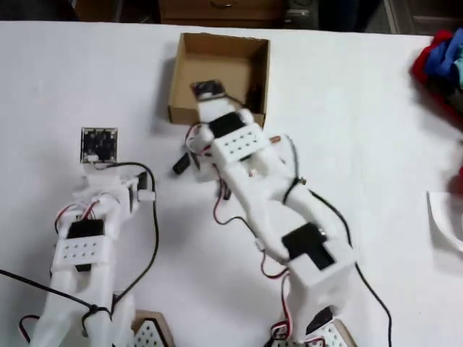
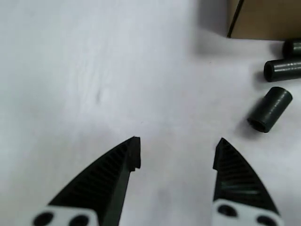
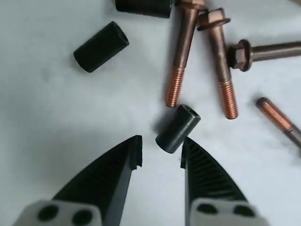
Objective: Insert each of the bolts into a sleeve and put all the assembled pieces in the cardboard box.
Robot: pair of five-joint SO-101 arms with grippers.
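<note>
Closest to lens, right wrist view: right gripper [image 3: 161, 147], narrow gap, near end of one sleeve [image 3: 178, 128] sitting between the tips, not clamped. Cut off at frame edges: second sleeve [image 3: 143, 5], hex-head bolt [image 3: 263, 51], threaded bolt end [image 3: 280, 121]. Fully visible: third sleeve [image 3: 101, 46], plus long copper bolt [image 3: 181, 52] lying beside shorter copper bolt [image 3: 220, 61], all loose on the table, none inserted.

Left gripper [image 2: 178, 148] spread wide over bare table, holding nothing. Loose sleeve [image 2: 270, 109] beyond one tip; clipped sleeve [image 2: 282, 69] and edge sleeve [image 2: 292, 47] cut by the frame, near cardboard box [image 2: 263, 19] corner.

High view: right arm [image 1: 239, 144] blocking the box front wall and part of the interior, contents hard to make out. White table [image 1: 362, 144]; red and blue cloth [image 1: 441, 54] at its edge; dark furniture [image 1: 217, 9] behind.
</note>
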